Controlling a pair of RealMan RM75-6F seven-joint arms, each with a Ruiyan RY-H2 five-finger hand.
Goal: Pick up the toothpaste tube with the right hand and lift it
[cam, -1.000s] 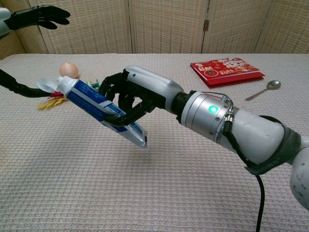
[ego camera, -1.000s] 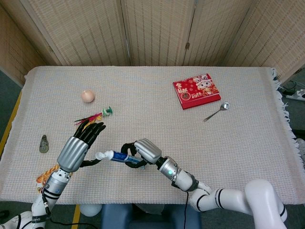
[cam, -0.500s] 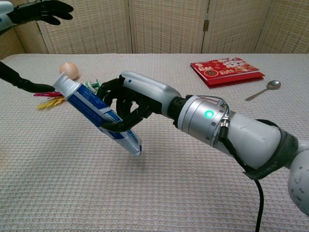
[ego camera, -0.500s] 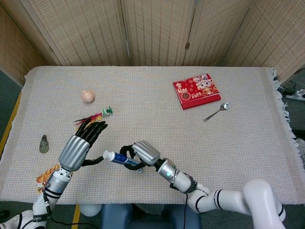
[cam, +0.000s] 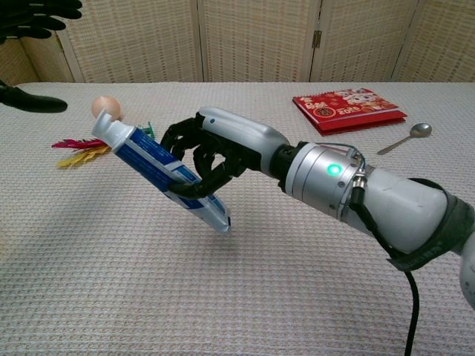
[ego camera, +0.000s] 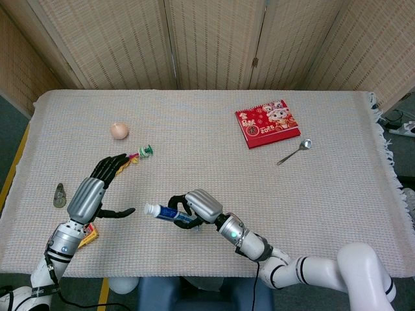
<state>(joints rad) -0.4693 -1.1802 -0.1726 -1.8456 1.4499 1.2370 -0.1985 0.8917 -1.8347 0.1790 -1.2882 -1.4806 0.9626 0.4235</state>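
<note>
The left hand (ego camera: 97,188) has been pulled away from the toothpaste tube (ego camera: 170,213); a second ago its fingertip was right at the white cap, and now a clear gap is seen between them; its fingers are spread wide and nothing is held in them. The tube has been left to the right hand (ego camera: 198,207) alone, which is what the task asks for. The tube is also tilted a little differently than before, with the cap end higher in the chest view.

The tube (cam: 159,174) is wrapped by the dark fingers (cam: 194,174) of the right hand (cam: 215,152); the fingers are curled tight around its middle, so it is held firmly. It is kept up in the air above the cloth-covered table (ego camera: 337,194), near the front edge; a small shadow is seen under it in the chest view; so the lift can be judged as done or nearly done.

The tube is blue and white, with a round white cap at one end and a flat, crimped tail at the other; the cap is pointed up and toward the robot's left, and the tail hangs down toward the cloth; it looks soft and a bit squeezed where it is gripped.
</note>
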